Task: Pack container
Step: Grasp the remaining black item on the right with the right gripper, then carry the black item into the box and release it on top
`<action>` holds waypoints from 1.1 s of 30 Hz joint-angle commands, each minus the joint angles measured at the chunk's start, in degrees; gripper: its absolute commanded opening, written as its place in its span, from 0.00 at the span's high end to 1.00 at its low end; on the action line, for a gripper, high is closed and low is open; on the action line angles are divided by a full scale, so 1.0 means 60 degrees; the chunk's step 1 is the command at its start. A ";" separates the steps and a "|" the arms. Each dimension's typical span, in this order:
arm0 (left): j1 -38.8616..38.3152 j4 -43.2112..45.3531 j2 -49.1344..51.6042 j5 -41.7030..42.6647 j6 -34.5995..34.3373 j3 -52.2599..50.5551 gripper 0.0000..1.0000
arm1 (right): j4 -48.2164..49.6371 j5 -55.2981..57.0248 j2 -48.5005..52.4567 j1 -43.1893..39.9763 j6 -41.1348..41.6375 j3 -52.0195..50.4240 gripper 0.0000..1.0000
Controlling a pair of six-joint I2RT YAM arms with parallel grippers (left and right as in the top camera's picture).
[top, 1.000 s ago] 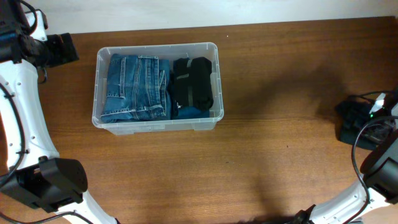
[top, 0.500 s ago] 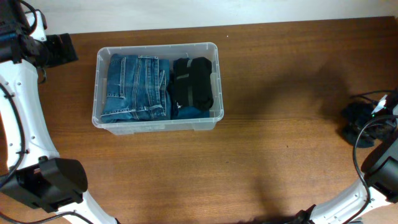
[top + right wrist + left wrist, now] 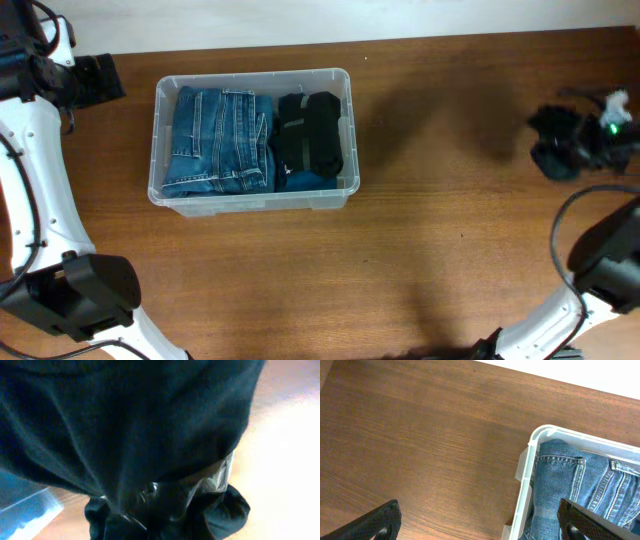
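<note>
Clamped on a dark garment [image 3: 548,150] at the right gripper [image 3: 572,140], loosely bunched. Well off to its left, the container [image 3: 250,75], near full. Risks snagging loose folds going in, or dropping short.

The rectangular plastic container [image 3: 253,75] is clear; folded denim jeans [image 3: 215,140] faded blue; folded garment [image 3: 310,132] black; wood-grained worktop [image 3: 420,250] reddish-brown; bunched cloth [image 3: 555,150] black.

Table [image 3: 430,260]: brown wood, smooth, low sheen, grain visible. Container [image 3: 250,201] at 10 o'clock: clear plastic, glossy. Inside it: blue denim [image 3: 218,140], coarse; black folded cloth [image 3: 310,135], matt. Dark cloth bundle [image 3: 555,145] at 3 o'clock: matt (crinkled glossy clear film [image 3: 210,477] against it).
</note>
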 commanded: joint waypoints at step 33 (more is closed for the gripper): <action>0.0040 -0.0120 0.0040 -0.0069 0.0146 -0.0029 0.01 | 0.2845 0.3519 0.1031 1.0867 0.5184 0.1606 0.75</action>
